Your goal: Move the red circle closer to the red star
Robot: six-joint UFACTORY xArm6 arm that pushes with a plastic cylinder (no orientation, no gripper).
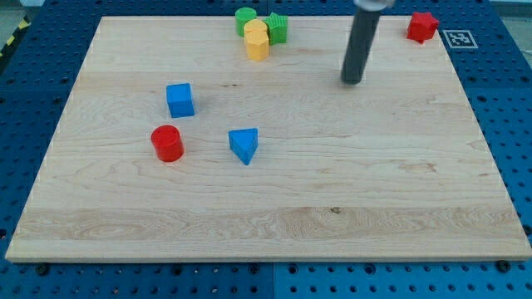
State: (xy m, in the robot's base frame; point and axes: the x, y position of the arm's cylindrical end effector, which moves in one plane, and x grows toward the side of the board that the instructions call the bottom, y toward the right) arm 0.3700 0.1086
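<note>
The red circle is a short red cylinder at the view's left-middle of the wooden board. The red star sits at the board's top right corner. My tip is the lower end of the dark rod in the upper right part of the board. It is far to the right of the red circle and below-left of the red star, touching no block.
A blue cube lies just above-right of the red circle. A blue triangle lies to its right. At the top centre, a green round block, two yellow blocks and a green block cluster together.
</note>
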